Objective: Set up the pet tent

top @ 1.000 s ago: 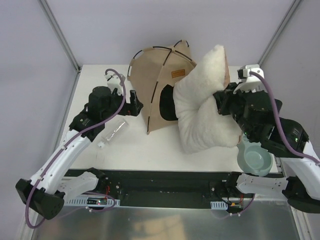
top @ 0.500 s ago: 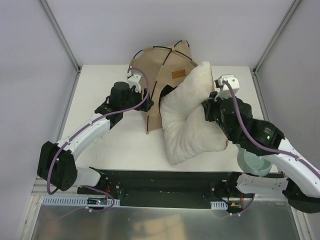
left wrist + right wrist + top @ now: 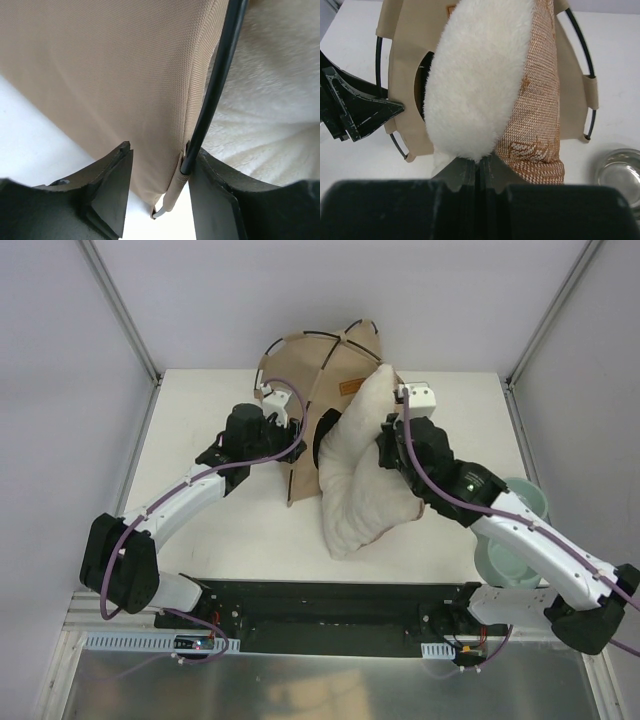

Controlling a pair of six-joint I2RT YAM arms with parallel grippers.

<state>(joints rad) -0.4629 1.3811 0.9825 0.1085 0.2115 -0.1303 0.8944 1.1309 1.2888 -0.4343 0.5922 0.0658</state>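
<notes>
Nearest to me on the right, a pale green bowl (image 3: 520, 540) sits on the table (image 3: 200, 540), partly hidden behind my right arm. Left of it the pillow (image 3: 360, 475) stands on end near the middle of the table, bunched up, with its lower end toward me and its upper end leaning against the tent (image 3: 315, 380).

My right gripper (image 3: 479, 167) is pressed together on the pillow's edge. On the wrist view I see the fluffy white face on the left and a woven orange-brown backing on the right, both rising from the pinch. From above, that gripper sits high on the pillow's right side, just in front of the tent.

My left gripper (image 3: 157, 152) is at the tent's left front edge. Its fingers (image 3: 112, 185) are spread either side of the tan panel's seam, and the black pole (image 3: 220, 75) rests against the right-hand finger. I cannot tell whether the other finger touches the fabric.

The tent stands at the far middle of the table, upright, and its dark doorway (image 3: 322, 435) faces me, mostly covered by the pillow. A small brown label (image 3: 350, 387) shows above the doorway.
</notes>
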